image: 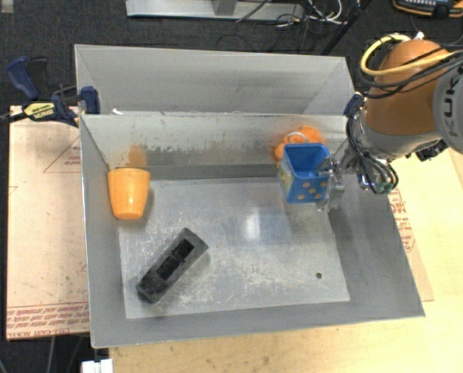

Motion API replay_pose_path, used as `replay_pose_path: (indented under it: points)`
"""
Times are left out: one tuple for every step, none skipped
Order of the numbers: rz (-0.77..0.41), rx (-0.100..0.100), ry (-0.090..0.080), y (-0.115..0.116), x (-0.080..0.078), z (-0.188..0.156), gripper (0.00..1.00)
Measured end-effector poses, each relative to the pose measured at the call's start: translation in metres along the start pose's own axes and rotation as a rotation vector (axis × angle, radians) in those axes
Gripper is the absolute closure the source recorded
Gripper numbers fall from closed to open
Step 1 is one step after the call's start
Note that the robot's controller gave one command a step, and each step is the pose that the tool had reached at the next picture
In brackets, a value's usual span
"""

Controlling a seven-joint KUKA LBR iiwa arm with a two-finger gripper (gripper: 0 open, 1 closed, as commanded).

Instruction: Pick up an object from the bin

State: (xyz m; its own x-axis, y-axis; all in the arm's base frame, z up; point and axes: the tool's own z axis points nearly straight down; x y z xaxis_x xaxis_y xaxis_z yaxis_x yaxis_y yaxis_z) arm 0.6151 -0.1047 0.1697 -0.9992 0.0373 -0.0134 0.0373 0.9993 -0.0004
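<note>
Single camera above bin (294, 263), tilted slightly from near side; whole bin framed; arm (406, 92) enters right.

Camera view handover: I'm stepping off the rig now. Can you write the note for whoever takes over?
Gripper: low at the back right of the bin, right beside the blue spotted cup; a grasp is not confirmed.
Things: a partly hidden orange thing behind the blue cup; orange cup at the back left; black oblong tool at the front left.
Done: arm placed at the blue cup.
Left: confirm the grip, then lift out.
</note>
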Motion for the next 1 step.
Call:
replay_pose_path:
  points:
    - [0.013, -0.006, 0.029, 0.0056, 0.0014, -0.0094, 1.00]
